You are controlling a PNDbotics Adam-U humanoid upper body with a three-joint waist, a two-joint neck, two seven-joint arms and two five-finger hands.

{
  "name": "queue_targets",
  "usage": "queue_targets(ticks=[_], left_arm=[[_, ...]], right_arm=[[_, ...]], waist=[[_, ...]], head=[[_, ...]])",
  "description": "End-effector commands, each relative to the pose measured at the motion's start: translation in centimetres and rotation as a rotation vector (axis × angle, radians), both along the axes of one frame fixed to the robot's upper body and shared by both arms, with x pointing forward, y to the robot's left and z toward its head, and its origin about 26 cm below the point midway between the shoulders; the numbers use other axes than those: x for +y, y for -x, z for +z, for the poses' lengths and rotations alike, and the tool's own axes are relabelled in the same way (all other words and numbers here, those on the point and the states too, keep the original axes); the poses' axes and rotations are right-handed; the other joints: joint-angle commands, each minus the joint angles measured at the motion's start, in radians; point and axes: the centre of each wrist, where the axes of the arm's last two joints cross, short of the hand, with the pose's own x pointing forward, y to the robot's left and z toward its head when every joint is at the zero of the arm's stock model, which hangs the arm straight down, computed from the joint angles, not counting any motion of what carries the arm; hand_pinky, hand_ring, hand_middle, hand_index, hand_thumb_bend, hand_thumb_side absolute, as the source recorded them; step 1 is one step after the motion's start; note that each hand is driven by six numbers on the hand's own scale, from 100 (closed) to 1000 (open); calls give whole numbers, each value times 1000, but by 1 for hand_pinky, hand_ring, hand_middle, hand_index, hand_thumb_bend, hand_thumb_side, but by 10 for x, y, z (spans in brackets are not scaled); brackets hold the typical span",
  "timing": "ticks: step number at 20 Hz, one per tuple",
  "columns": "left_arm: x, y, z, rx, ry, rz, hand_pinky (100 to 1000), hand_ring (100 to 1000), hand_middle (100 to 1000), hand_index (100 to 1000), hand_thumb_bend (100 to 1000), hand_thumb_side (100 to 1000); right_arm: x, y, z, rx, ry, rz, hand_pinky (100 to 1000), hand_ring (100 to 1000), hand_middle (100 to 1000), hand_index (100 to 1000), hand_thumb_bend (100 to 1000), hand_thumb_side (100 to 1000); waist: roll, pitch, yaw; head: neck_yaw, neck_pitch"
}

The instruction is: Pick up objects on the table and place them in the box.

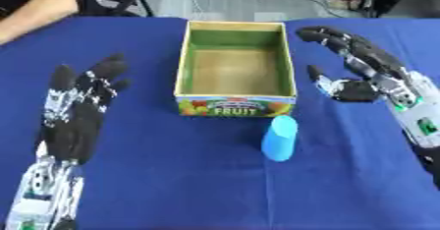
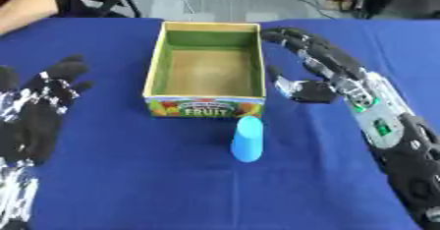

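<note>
Right robot hand open beside cardboard box; smooth blue cylinder nearby.

Blue cup and open box

A light blue cup is seen standing just in front of the box, which is open, empty and marked FRUIT.

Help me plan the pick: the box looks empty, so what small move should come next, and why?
Probably bring the right hand down toward the blue cylinder. It is the only loose thing showing on the table, standing just in front of the box, whose inside is bare. That hand is open beside the box and nearer than the left hand.
</note>
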Motion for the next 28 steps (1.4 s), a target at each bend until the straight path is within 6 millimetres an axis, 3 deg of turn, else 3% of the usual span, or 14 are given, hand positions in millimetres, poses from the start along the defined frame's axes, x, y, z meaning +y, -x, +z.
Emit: queue_targets(ticks=[1,11,28], left_arm=[[-3,0,7,-25,3,-15,902,945,920,803,828,1000],[-3,-1,7,-25,2,-16,903,947,920,802,826,1000],[-2,-1,7,-25,1,-11,905,950,921,799,824,1000]], right_arm=[[3,-2,6,-21,29,22,1000,868,934,994,100,801],[7,6,-18,23,78,50,1000,869,934,993,100,800],[18,31,-20,-14,133,88,1000,879,943,995,100,801]], waist=[[-1,-14,1],[0,-12,-2],[0,-11,-11]], head=[[-13,-12],[-10,-15],[-5,-26]])
